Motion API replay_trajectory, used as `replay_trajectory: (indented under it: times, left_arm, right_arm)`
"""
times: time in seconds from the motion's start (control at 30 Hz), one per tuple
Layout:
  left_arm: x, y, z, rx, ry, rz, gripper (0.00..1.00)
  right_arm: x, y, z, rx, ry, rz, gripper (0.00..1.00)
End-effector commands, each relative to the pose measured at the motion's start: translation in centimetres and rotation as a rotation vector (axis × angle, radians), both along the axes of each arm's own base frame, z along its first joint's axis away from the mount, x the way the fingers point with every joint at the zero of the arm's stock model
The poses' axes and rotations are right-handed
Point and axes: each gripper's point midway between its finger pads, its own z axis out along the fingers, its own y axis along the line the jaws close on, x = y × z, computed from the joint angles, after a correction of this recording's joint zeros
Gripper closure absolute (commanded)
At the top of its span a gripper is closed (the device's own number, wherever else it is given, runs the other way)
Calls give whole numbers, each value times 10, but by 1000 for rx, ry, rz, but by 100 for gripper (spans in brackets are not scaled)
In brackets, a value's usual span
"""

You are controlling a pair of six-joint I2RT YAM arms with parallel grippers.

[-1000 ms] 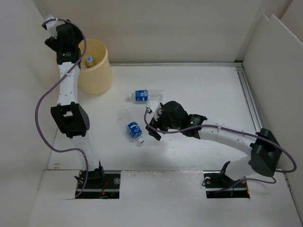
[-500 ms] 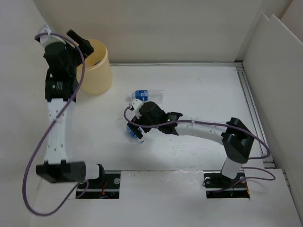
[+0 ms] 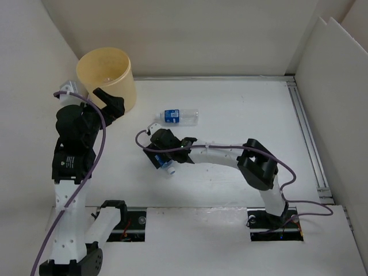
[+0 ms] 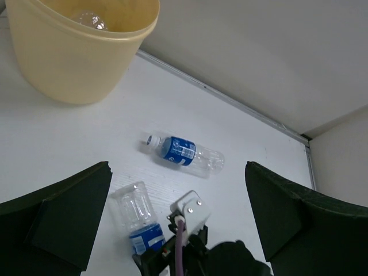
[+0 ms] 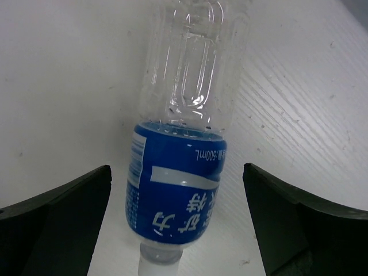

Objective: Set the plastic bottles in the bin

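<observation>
A pale yellow round bin stands at the far left corner of the white table, close to the left and back walls. The left wrist view looks over the bin's rim: one clear plastic bottle lies inside.

Just in front of the bin, the left gripper hangs above the table, its fingers spread wide and holding nothing. In its own camera the left gripper frames both bottles that lie on the table.

Right of the bin, a bottle with a blue label lies on its side, its white cap toward the bin, well apart from both grippers.

Nearer the arms, a second blue-labelled bottle lies flat under the right gripper. The right wrist view shows this bottle between the spread fingers, with white table visible on each side of it; neither finger touches it.

Farther right, the right arm reaches across the table from its base. A metal rail runs along the table's right edge, beside upright white panels.
</observation>
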Motion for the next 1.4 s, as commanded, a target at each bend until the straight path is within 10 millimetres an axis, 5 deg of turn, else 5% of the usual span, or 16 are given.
replay_trajectory:
  times: [0.0, 0.13, 0.23, 0.27, 0.3, 0.37, 0.4, 0.43, 0.5, 0.57, 0.63, 0.67, 0.77, 0.97, 1.13, 1.37]
  left_arm:
    - [-20, -9, 1, 6, -11, -61, 0]
    - [-31, -11, 2, -5, -22, -70, 0]
    - [-36, -9, 0, -3, -11, -61, 0]
    - [-36, -9, -1, 7, -12, -63, 0]
    - [-34, -7, -6, 9, 2, -54, 0]
    - [-30, -7, -22, 20, 34, -56, 0]
    - [-30, -9, -27, 17, 35, -68, 0]
    - [-28, -12, -27, 14, 14, -85, 0]
    - [-25, -26, -37, 10, 7, -168, 0]
    - [-19, -46, -56, -14, 15, -288, 0]
    - [-15, -60, -68, -33, 27, -371, 0]
    - [-11, -67, -81, -57, 54, -405, 0]
    - [-5, -80, -75, -97, 17, -480, 0]
    - [14, -128, -82, -139, 59, -597, 0]
    - [20, -175, -67, -181, 43, -656, 0]
    - [45, -189, -79, -194, 64, -605, 0]
  right_arm:
    - [7, 12, -9, 19, 22, -27, 0]
    - [4, 8, -44, 1, 111, -42, 5]
    - [-3, 0, -60, -3, 131, -45, 39]
    - [-4, -3, -60, 1, 129, -45, 66]
    - [-5, -4, -52, 17, 120, -44, 82]
    - [-9, -12, -44, 21, 118, -44, 100]
    - [-10, -18, -50, 1, 118, -53, 100]
    - [-10, -22, -27, 28, 87, -48, 100]
    - [-17, -39, -17, 50, 58, -46, 100]
    - [-12, -44, 39, 174, -34, 2, 100]
    - [-17, -58, 54, 201, -48, 63, 100]
    - [-16, -64, 82, 235, -99, 97, 100]
    - [-3, -92, 107, 232, -161, 42, 100]
    - [23, -101, 147, 283, -191, 51, 100]
    - [39, -99, 154, 231, -187, 15, 100]
    - [24, -93, 171, 323, -210, 70, 100]
